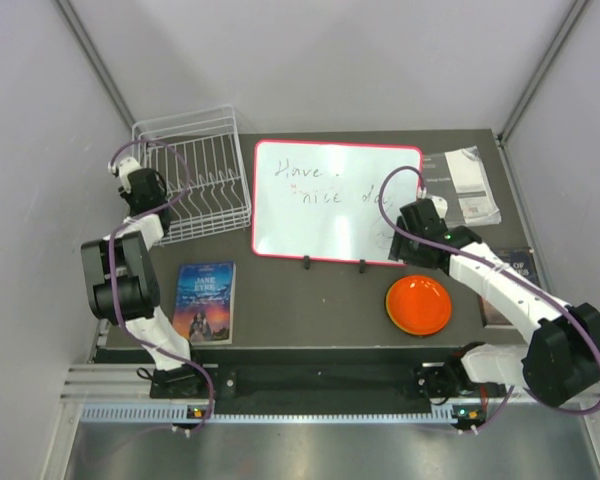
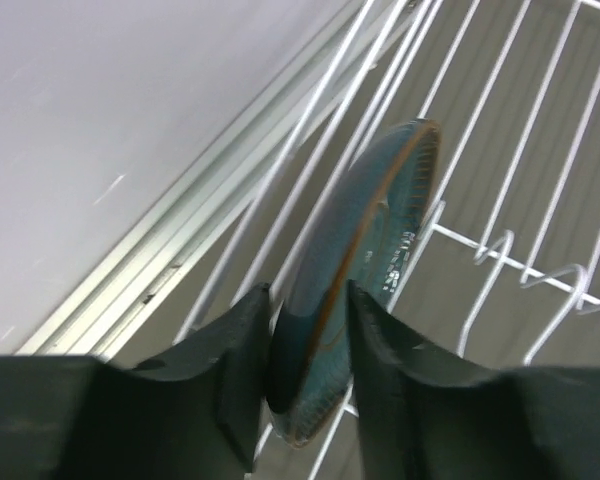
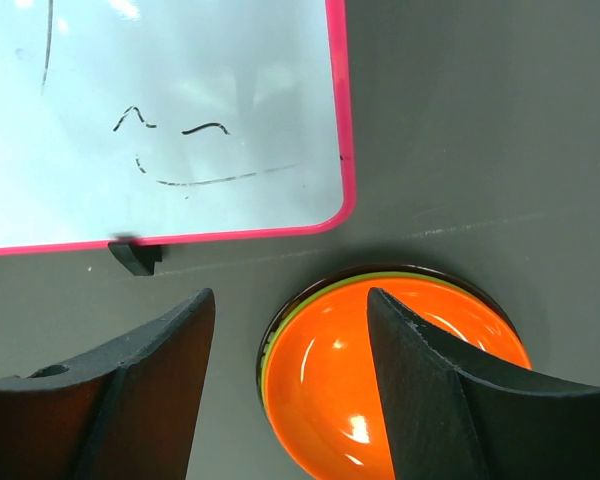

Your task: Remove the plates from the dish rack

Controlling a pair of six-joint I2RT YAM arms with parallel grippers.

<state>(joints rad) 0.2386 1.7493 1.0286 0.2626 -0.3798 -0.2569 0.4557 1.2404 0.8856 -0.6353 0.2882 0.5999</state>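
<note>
The left fingers (image 2: 235,370) are clamped on the dark teal plate (image 2: 380,230), which stands on edge in the dish rack (image 1: 195,185). The right fingers (image 3: 150,390) are wide apart and empty above the orange plate (image 3: 360,400) on the table (image 3: 480,150); this plate seems stacked on another.

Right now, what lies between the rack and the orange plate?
The whiteboard. In the top view its near part sits across the line from the rack to the orange plate.
</note>
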